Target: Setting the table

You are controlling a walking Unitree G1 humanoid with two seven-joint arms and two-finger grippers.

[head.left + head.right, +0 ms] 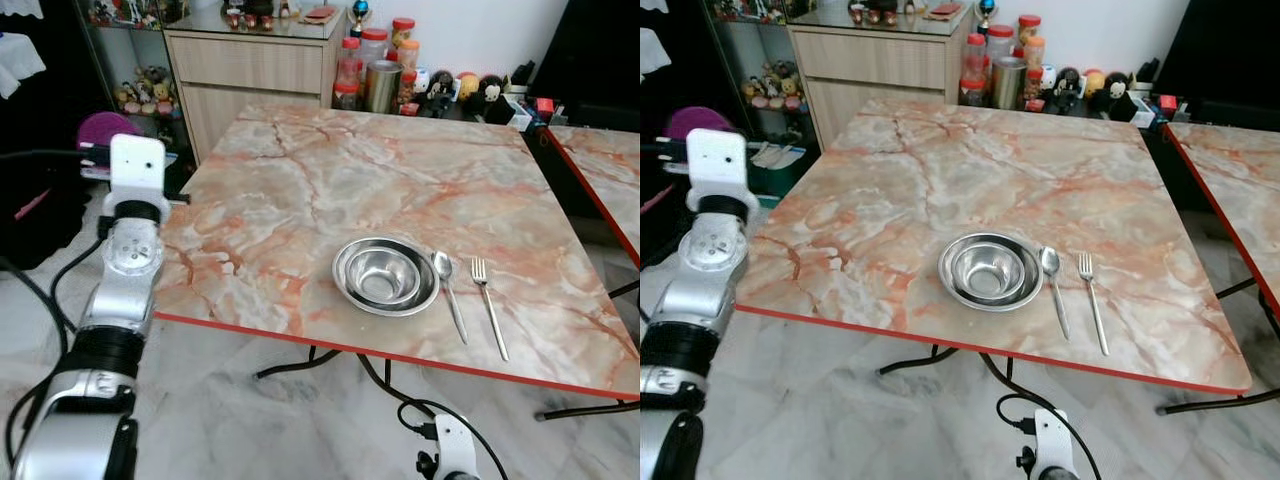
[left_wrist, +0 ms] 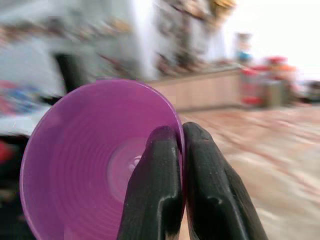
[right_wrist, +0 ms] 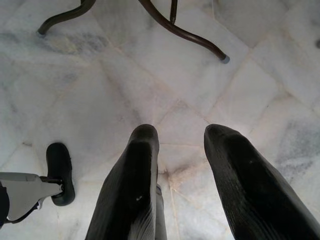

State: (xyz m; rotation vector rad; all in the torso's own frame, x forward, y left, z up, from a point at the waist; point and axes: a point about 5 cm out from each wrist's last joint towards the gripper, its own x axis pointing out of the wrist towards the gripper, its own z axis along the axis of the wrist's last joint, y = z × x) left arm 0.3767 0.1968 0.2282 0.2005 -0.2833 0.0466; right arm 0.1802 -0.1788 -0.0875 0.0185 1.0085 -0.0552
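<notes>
Left claw point(image 2: 181, 150) pinching purple bowl point(image 2: 90, 160), right claw point(image 3: 182, 150) spread above floor, steel bowls point(image 1: 385, 275), spoon point(image 1: 447, 285), fork point(image 1: 488, 305).

Head stereo pair overlooking shared table point(image 1: 300, 200).

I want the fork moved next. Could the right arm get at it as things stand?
Probably yes. The right gripper hangs open and unloaded below the table edge, and the fork lies at the near right of the table, nothing over it; only the spoon lies beside it.
</notes>
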